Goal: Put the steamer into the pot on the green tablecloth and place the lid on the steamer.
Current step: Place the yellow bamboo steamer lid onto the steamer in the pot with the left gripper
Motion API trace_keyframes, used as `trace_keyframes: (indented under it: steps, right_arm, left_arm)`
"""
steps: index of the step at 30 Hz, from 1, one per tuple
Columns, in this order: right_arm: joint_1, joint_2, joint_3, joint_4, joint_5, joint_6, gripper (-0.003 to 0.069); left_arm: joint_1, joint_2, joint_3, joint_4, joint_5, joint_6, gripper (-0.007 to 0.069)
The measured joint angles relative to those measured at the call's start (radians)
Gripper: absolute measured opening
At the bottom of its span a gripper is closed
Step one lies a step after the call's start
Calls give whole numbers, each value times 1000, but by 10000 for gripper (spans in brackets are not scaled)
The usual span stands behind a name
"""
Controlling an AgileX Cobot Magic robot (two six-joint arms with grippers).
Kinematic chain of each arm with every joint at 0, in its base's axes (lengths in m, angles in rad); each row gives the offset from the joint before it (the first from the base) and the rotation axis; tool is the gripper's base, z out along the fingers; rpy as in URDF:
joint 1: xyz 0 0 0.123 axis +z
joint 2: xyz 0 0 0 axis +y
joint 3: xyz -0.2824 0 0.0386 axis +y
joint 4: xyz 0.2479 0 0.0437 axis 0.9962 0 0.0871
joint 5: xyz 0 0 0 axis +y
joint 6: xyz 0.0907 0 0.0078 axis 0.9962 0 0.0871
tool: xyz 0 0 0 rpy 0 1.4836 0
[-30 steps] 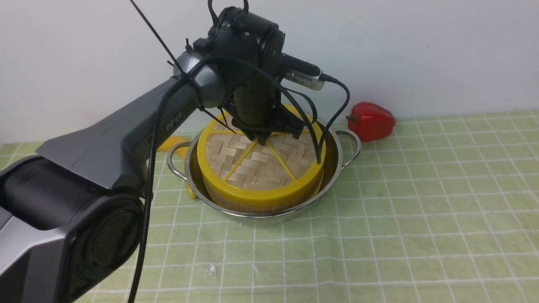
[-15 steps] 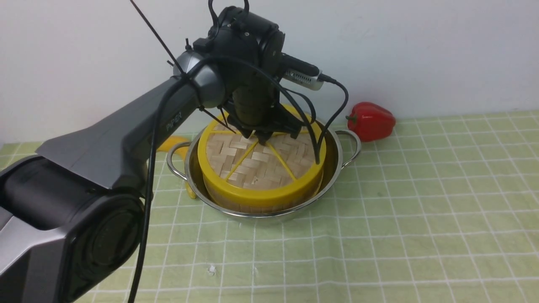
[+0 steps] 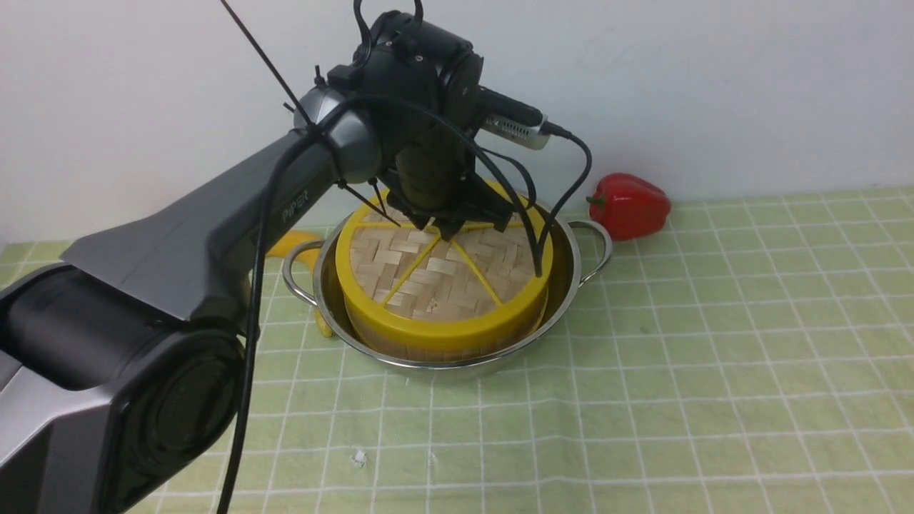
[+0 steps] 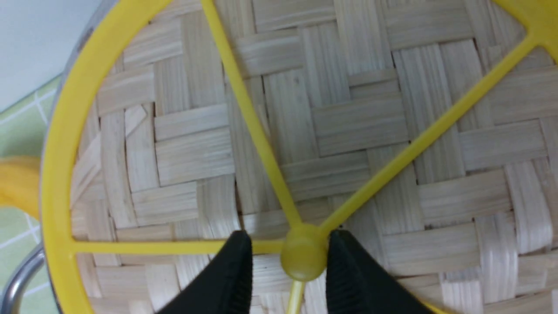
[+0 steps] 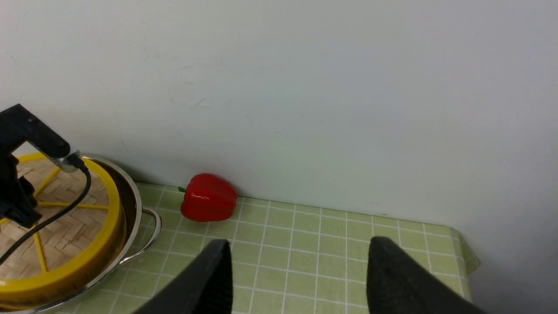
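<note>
On green tablecloth point(image 3: 714, 357), pot point(image 3: 558, 314) holding steamer point(image 3: 400, 348), lid point(image 3: 443, 285) on top. Left gripper point(image 4: 290, 240) straddling hub point(image 4: 304, 257), jaws narrowly parted (one finger point(image 4: 348, 270) touching); right gripper point(image 5: 300, 246) spread wide.

Steamer point(image 3: 414, 350) interior hidden under lid point(image 3: 439, 285). Yellow obj point(image 3: 289, 243) behind L arm point(image 3: 214, 235) mostly occluded; ID not possible. Pot point(image 3: 564, 282) far rim partly blocked.

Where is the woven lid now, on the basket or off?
On. The lid lies flat on the basket inside the pot; the left gripper straddles its hub without squeezing it.
</note>
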Motion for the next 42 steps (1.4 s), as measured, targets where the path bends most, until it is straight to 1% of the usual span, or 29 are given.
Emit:
trace_keyframes:
  steps: [20, 25, 30, 33, 36, 38, 42]
  right_arm:
    - [0, 0, 0, 0, 0, 0, 420]
    - [0, 0, 0, 7, 0, 0, 420]
    - [0, 0, 0, 12, 0, 0, 420]
    - [0, 0, 0, 12, 0, 0, 420]
    - [0, 0, 0, 12, 0, 0, 420]
    - [0, 0, 0, 12, 0, 0, 420]
    - [0, 0, 0, 15, 0, 0, 420]
  left_arm:
    - [-3, 0, 0, 25, -18, 3, 232]
    - [-3, 0, -1, 27, -19, 3, 243]
    - [-3, 2, -46, 21, 19, 8, 243]
    - [-2, 2, -114, -26, 27, 46, 243]
    - [-1, 2, -198, -119, 28, 91, 243]
    - [-2, 0, -238, -157, 28, 103, 243]
    - [-3, -40, -260, -172, 30, 112, 243]
